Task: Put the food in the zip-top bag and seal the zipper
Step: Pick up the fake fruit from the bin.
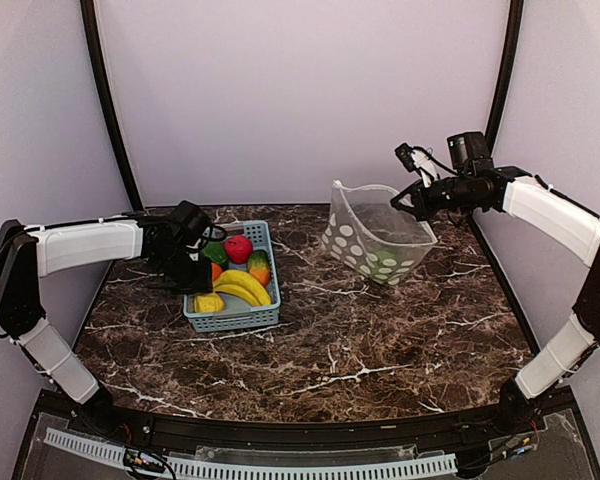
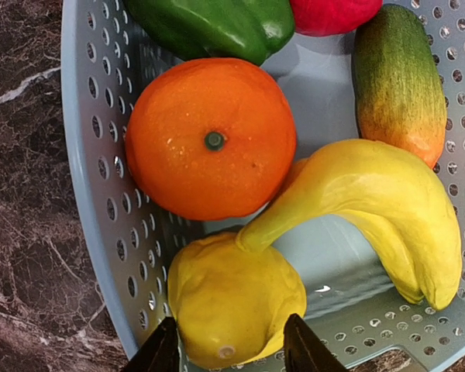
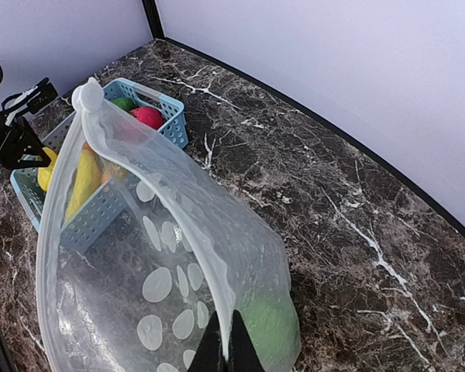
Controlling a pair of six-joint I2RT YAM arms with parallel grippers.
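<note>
Marbled tabletop [image 1: 380, 340] is occupied at 2 o'clock by the zip-top bag [image 1: 375, 240], its rim pinched tight in the right gripper [image 3: 226, 349]. At 9 o'clock, in the basket [image 1: 265, 315], the yellow pear [image 2: 232, 298] is straddled by the left gripper [image 2: 232, 353], jaws parted and empty. Crowded by the banana bunch [image 2: 372, 201], the pear could be squirted aside.

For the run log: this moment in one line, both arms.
left gripper open, straddling yellow pear in basket | right gripper shut on zip-top bag rim, mouth open | green piece in bag
</note>
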